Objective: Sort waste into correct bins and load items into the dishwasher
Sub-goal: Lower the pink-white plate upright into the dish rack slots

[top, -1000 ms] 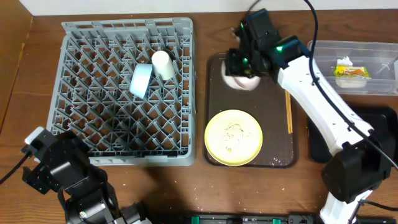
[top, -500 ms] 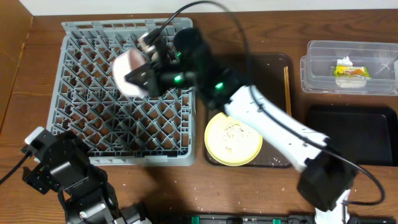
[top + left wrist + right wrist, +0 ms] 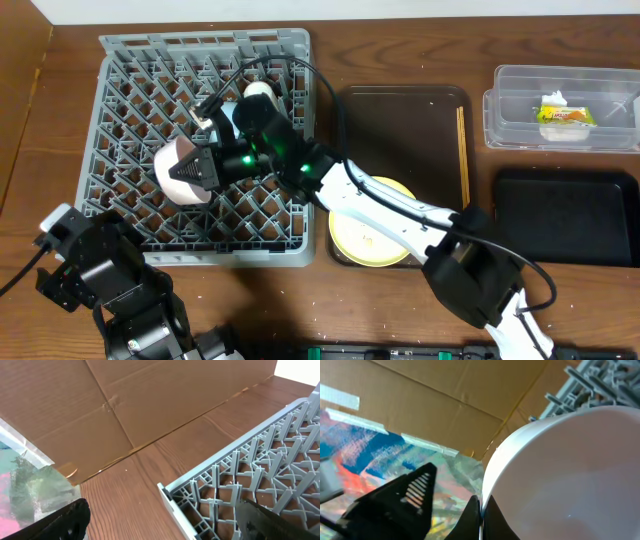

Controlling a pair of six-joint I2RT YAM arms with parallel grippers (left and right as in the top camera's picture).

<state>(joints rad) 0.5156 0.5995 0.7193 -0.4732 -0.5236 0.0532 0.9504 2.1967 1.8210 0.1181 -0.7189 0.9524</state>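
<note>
Pale pink bowl (image 3: 182, 172) hangs tilted on its side above the left-centre pegs of the grey dish rack (image 3: 130, 100); whether it touches the pegs cannot be told. The right jaws are clenched on its rim, and the wrist view shows that rim (image 3: 560, 475) pinched edge-on between them. The right arm (image 3: 400, 205) reaches in across the rack's right edge. A small white cup (image 3: 260, 92) sits in the rack near its far edge, just behind the arm. Right of the rack lies the dark brown tray (image 3: 400, 130) with the yellow plate (image 3: 352, 245) on its near part, partly under the arm, and the chopsticks (image 3: 463, 155) along its far side from the rack. Further right of the rack sit the clear tub (image 3: 520, 90), holding the printed wrapper (image 3: 565, 115), and the black tray (image 3: 570, 215). The left jaws are released wide, near the rack's corner (image 3: 167, 491) on the worktop (image 3: 125, 485).
</note>
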